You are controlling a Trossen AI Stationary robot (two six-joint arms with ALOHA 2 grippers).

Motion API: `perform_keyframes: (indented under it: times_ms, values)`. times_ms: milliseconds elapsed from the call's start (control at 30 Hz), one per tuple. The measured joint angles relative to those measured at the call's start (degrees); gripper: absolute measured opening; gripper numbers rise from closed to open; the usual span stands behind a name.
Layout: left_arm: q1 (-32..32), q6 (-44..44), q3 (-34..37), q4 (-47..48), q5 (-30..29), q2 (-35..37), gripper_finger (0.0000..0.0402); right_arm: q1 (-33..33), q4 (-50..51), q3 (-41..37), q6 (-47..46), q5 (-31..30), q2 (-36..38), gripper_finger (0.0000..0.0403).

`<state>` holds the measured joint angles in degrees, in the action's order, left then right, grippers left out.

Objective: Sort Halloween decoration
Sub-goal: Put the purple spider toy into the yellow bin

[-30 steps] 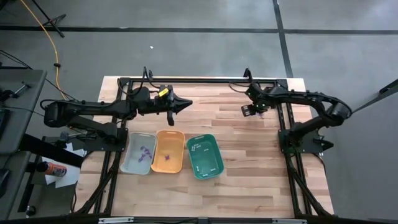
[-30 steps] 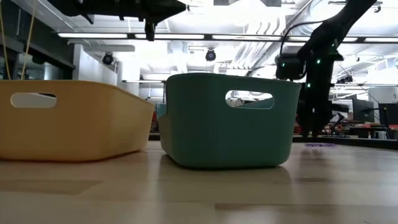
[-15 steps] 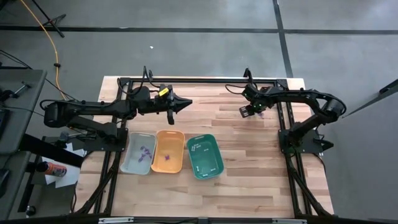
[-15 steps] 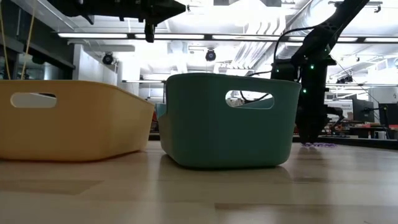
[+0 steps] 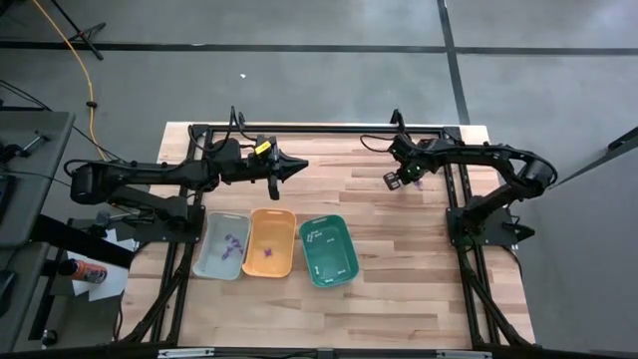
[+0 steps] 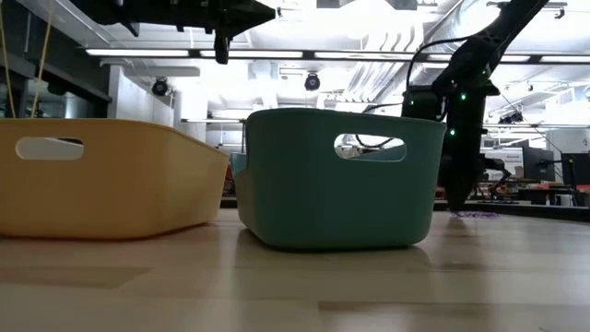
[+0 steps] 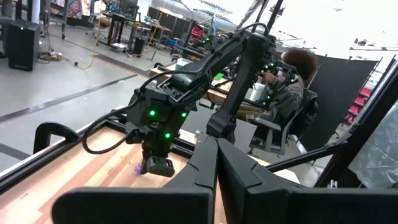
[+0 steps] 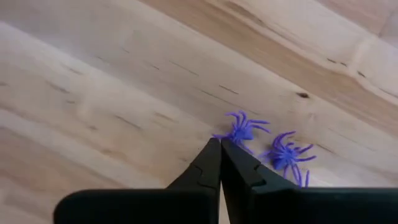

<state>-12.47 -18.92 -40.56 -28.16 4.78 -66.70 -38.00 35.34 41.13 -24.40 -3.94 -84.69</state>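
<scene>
Two purple spiders point(image 8: 239, 131) point(image 8: 287, 155) lie side by side on the wooden table at its far right, and show in the low view as a purple patch point(image 6: 476, 214). My right gripper point(image 8: 220, 143) point(image 5: 399, 180) points down at them, shut, with its tips at the legs of the nearer spider. My left gripper point(image 5: 299, 167) point(image 7: 217, 163) hangs shut and level, high above the trays. It touches nothing. My right gripper comes from above with its fingers pointing down. The shut tips meet the ends of the nearer spider's legs point(image 8: 217, 135) on one side of its body. The spider lies flat on the table, beside the other one.
At the table's left a grey tray point(image 5: 210, 225) holds purple pieces. An orange tray point(image 5: 271, 213) stands next to it. Beside that stands a teal tray point(image 5: 345, 227) with white sticks point(image 5: 314, 237). A black frame rail point(image 5: 329, 130) runs along the far edge. A person sits beyond the table.
My right gripper has rolled a little about its own line over the spiders and its fingers have come together at the nearer spider's legs. The spiders lie where they were.
</scene>
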Motion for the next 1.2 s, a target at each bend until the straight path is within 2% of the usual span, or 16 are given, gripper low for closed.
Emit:
perform_keyframes:
  times_ms: [200, 300, 367, 533, 733, 867, 1200]
  values:
    - [0.0, -0.1, 0.0, 0.0, 0.0, 0.0, 0.0000, 2.2, -0.1, 1.4, 0.5, 1.2, 6.1, 0.0001]
    - [0.0, -0.3, 0.0, 0.1, 0.0, 0.0, 0.0000, 3.9, -2.0, 2.5, 0.8, 3.9, 10.6, 0.0000]
    - [0.0, -0.2, 0.0, 0.1, 0.0, 0.0, 0.0000, 5.4, -6.0, 3.1, 1.3, 7.8, 13.6, 0.0000]
    - [0.0, 0.5, 0.0, 0.1, 0.0, 0.0, 0.0000, 10.6, -23.3, 3.2, 1.4, 17.8, 18.9, 0.0000]
    - [0.0, 0.6, 0.0, -0.5, 0.0, 0.0, 0.0000, 18.4, -46.6, 3.2, -0.6, 23.0, 19.5, 0.0000]
    - [0.0, 0.6, 0.0, -0.4, 0.0, 0.0, 0.0000, 22.9, -55.9, 3.3, -0.5, 23.8, 18.8, 0.0000]
    - [0.0, 0.6, 0.0, -0.4, 0.2, 0.0, 0.0000, 25.2, -58.3, 3.3, -0.8, 23.9, 18.6, 0.0000]
